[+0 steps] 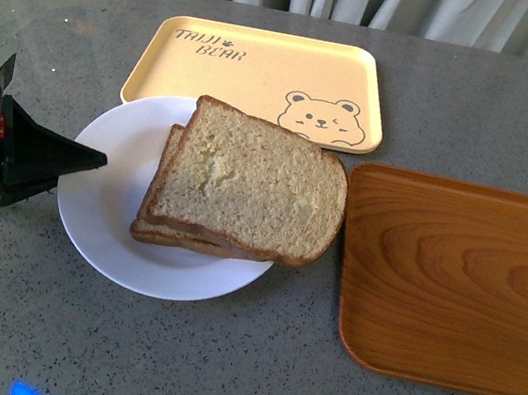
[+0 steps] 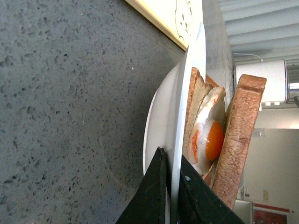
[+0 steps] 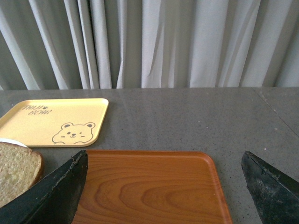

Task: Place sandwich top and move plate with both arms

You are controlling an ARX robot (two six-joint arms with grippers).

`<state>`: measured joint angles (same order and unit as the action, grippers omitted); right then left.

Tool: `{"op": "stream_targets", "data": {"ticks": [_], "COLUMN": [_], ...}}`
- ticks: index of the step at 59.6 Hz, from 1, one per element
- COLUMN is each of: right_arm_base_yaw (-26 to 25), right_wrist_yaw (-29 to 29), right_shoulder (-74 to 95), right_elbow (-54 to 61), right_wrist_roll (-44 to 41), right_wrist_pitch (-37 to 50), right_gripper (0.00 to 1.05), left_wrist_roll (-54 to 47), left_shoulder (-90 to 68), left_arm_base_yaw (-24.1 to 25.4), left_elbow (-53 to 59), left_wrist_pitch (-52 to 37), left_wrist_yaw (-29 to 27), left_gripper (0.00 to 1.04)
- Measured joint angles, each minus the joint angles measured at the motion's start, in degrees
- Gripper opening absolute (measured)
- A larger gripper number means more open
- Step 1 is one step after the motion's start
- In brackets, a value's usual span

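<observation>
The sandwich top (image 1: 251, 185) sits atop the fried egg (image 2: 212, 140) on the plate (image 1: 100, 206). The left gripper (image 1: 100, 161) pinches the plate's left rim, likely for carrying. The right gripper (image 3: 163, 158) gapes empty by the wooden tray (image 3: 154, 186).

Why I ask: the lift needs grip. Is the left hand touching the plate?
Touching. The left wrist view shows the left hand pinching the plate at its rim.
</observation>
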<state>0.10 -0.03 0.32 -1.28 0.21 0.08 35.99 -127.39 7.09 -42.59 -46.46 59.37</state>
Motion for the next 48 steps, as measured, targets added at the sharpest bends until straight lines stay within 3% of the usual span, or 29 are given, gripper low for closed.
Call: {"op": "stream_targets", "data": {"ticks": [32, 48], "right_arm_base_yaw": [0.00, 0.00], "right_wrist_yaw": [0.00, 0.00], "right_shoulder": [0.00, 0.00], "right_elbow": [0.00, 0.00], "right_wrist_roll": [0.00, 0.00], "right_wrist_pitch": [0.00, 0.00], "right_gripper": [0.96, 0.96], "left_wrist_roll": [4.74, 5.86], "left_shoulder": [5.62, 5.29], "left_arm_base_yaw": [0.04, -2.40], "left_elbow": [-0.85, -10.27], "left_wrist_pitch": [5.97, 10.84], "left_wrist_yaw": [-1.53, -3.39], "left_gripper": [0.02, 0.02]}}
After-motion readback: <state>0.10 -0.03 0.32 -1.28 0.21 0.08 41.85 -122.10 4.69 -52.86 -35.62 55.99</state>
